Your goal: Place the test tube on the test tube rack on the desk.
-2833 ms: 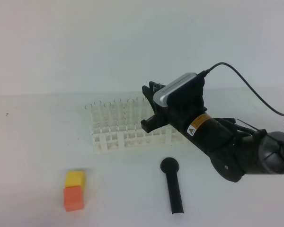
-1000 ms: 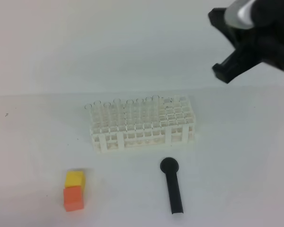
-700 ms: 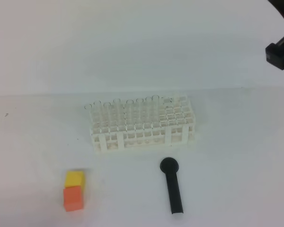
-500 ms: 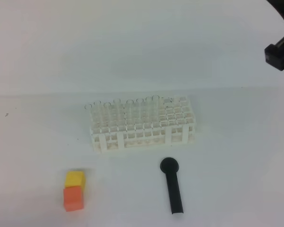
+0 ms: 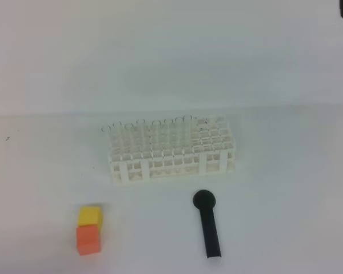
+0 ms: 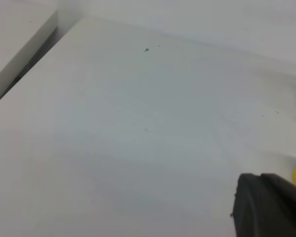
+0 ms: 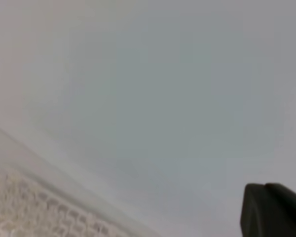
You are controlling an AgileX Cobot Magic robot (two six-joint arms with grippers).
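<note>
While both black pincers, left (image 6: 266,205) and right (image 7: 271,210), sit pressed together holding nothing, slender clear glass test tubes (image 5: 138,137) stand upright in the white plastic lattice rack (image 5: 171,149) on the plain white bench (image 5: 286,194).

The bench (image 5: 40,171) is showing plain matt white. The test tube rack (image 5: 172,154) is showing white too, a lattice of small squares, with colourless see-through tubes (image 5: 140,134) in it. A yellow block (image 5: 90,216) and an orange block (image 5: 88,239) are glowing bright. The stick (image 5: 208,224) is showing solid black.
</note>
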